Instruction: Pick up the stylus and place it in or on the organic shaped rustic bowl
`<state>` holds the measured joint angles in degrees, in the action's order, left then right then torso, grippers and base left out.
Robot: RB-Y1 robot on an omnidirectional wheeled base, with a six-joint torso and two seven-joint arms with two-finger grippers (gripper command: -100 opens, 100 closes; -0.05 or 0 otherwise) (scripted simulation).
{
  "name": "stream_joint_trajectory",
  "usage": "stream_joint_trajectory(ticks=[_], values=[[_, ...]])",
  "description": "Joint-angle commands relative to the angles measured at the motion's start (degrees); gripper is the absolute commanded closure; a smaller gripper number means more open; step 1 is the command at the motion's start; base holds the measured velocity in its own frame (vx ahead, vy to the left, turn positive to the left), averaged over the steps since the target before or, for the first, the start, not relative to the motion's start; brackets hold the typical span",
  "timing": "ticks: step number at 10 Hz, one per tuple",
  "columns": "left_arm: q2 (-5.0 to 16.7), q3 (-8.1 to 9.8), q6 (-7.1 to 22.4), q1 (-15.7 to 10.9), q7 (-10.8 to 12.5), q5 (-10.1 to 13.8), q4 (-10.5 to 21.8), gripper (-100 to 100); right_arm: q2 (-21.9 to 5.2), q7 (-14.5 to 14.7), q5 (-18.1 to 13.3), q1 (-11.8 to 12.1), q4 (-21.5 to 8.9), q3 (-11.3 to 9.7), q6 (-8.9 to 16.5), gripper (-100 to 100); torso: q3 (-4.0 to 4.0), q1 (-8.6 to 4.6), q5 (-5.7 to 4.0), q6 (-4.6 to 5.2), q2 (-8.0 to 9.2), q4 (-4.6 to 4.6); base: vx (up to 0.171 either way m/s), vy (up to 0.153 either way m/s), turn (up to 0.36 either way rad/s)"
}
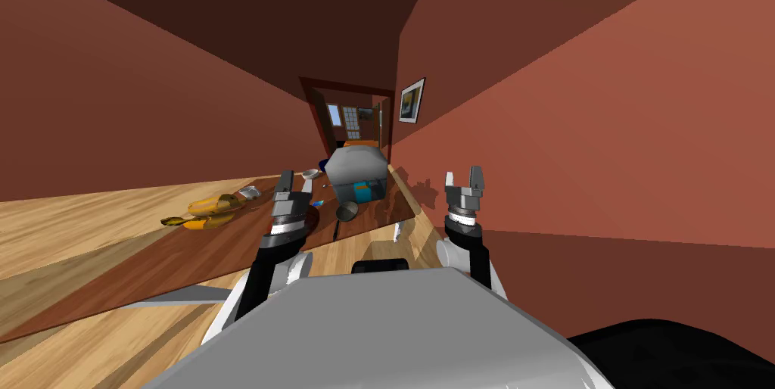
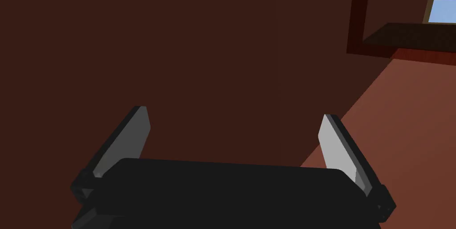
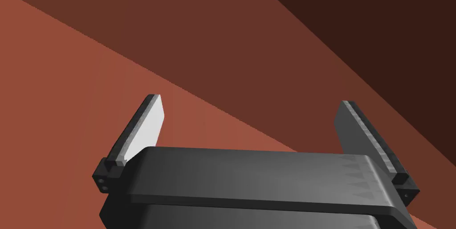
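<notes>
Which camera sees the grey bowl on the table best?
The head view. The grey bowl sits on the brown table, near the left gripper. Both wrist views look away from the table, past their open fingers, so they add nothing about it.

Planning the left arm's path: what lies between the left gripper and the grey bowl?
In the head view, a small blue thing lies on the table between the left gripper and the grey bowl; too small to identify.
</notes>
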<state>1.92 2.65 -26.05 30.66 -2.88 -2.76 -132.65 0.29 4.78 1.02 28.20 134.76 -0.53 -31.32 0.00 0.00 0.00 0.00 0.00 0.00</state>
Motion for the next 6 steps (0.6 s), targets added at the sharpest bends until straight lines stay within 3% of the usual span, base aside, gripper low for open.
stream_joint_trajectory(ticks=[1, 6], values=[[2.15, -0.77, -0.37, 0.76, 0.29, -0.10, 1.18, -100, 0.00, 0.00, 0.00, 0.00, 0.00, 0.00, 0.00, 0, 0.00, 0.00, 0.00, 0.00, 0.00, 0.00, -0.041, -0.018, -0.104], [8.95, -4.19, -2.01, 3.82, 1.62, -0.30, 6.69, -100, 0.01, 0.00, 0.00, -0.01, 0.00, -0.01, 0.00, 0, 0.19, -0.18, -0.04, 0.02, 0.34, 0.07, -0.079, -0.043, -0.154]])
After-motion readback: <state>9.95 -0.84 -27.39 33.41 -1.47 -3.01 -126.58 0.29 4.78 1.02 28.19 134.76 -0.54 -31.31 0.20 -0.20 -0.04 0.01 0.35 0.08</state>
